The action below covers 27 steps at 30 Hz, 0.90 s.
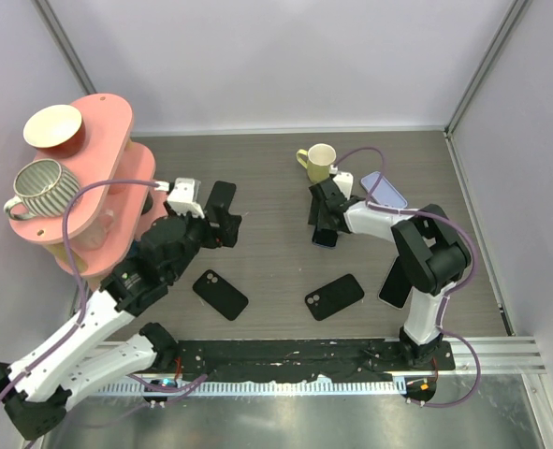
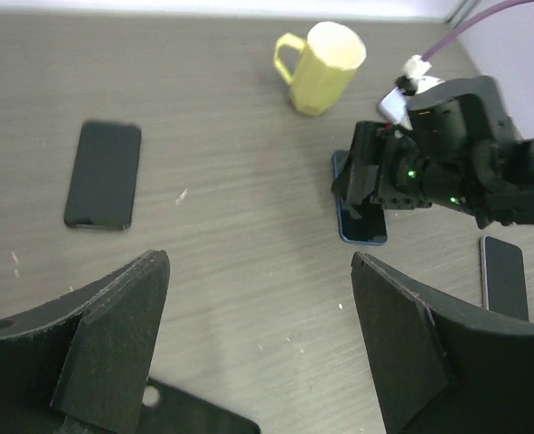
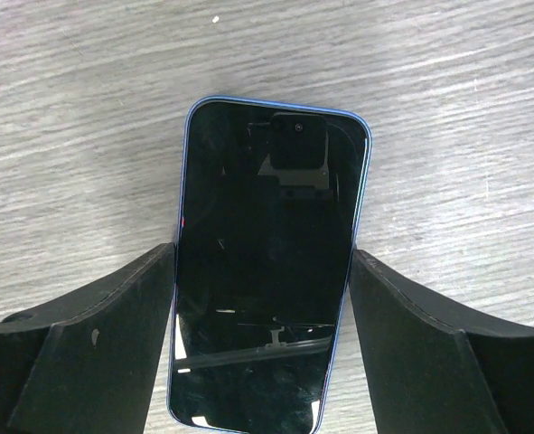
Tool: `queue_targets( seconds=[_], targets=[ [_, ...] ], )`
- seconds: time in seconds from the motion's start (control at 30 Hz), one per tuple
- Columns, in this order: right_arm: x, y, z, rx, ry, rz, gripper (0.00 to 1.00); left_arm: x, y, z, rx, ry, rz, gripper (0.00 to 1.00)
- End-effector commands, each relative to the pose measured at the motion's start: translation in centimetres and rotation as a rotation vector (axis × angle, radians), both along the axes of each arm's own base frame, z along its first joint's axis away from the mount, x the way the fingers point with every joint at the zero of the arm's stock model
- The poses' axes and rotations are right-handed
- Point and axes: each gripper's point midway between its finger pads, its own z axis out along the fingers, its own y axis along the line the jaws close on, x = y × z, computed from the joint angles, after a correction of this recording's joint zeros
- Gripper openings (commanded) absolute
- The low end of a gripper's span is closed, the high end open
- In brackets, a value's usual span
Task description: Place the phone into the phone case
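Top view: a blue-edged, black-screened flat phone (image 1: 325, 238) is seen lying right of table centre under the right gripper (image 1: 325, 224). A black rectangular phone case (image 1: 334, 296) is noted apart, toward the near edge.
Left wrist: the left gripper (image 2: 259, 262) is held spread, empty.
Right wrist: the phone's long edges are pinched by the jaws.

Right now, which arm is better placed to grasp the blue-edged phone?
Right. The right gripper straddles the phone, flanking both long edges; the left gripper hangs open over the table, apart from it.

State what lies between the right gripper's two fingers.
The phone, flat on the table, sits between the right gripper's fingers; the right wrist view shows it.
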Motion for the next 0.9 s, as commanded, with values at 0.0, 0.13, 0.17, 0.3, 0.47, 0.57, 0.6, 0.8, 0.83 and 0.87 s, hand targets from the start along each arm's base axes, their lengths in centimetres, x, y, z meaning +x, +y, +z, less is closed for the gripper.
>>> queue_targets(
  seconds=[0.0, 0.13, 0.17, 0.3, 0.47, 0.57, 0.6, 0.8, 0.83, 0.87],
  targets=[
    [-1.0, -1.2, 1.0, -0.011, -0.012, 0.005, 0.72, 0.2, 1.0, -1.8, -0.088, 0.204, 0.178, 0.86],
    [-1.9, -2.2, 1.2, -0.008, -0.009, 0.035, 0.72, -0.8, 1.7, -4.6, -0.156, 0.367, 0.291, 0.86],
    [-1.9, -2.3, 1.6, -0.009, -0.016, 0.051, 0.72, -0.9, 1.7, -5.2, -0.158, 0.392, 0.303, 0.86],
    [-2.8, -3.1, 1.6, -0.011, -0.008, 0.074, 0.71, -2.0, 1.9, -9.7, -0.123, 0.534, 0.368, 0.81],
    [-3.0, -4.3, 2.4, 0.013, -0.038, 0.069, 0.71, -3.2, 0.9, -15.5, -0.12, 0.71, 0.438, 0.76],
    [-3.2, -5.0, 2.9, 0.011, -0.058, 0.062, 0.7, -3.3, 0.5, -18.1, -0.131, 0.757, 0.468, 0.68],
    [-3.3, -5.1, 2.8, 0.008, -0.06, 0.064, 0.7, -3.5, 0.7, -19.2, -0.137, 0.775, 0.497, 0.65],
    [-3.2, -5.0, 2.9, 0.018, -0.065, 0.063, 0.7, -3.1, 0.3, -22.6, -0.122, 0.83, 0.569, 0.54],
    [-3.2, -5.0, 3.0, 0.018, -0.069, 0.065, 0.7, -3.1, 0.3, -23.1, -0.115, 0.839, 0.579, 0.52],
    [-3.2, -4.9, 2.9, 0.02, -0.067, 0.066, 0.7, -3.1, 0.3, -23.3, -0.113, 0.844, 0.586, 0.49]
  ],
)
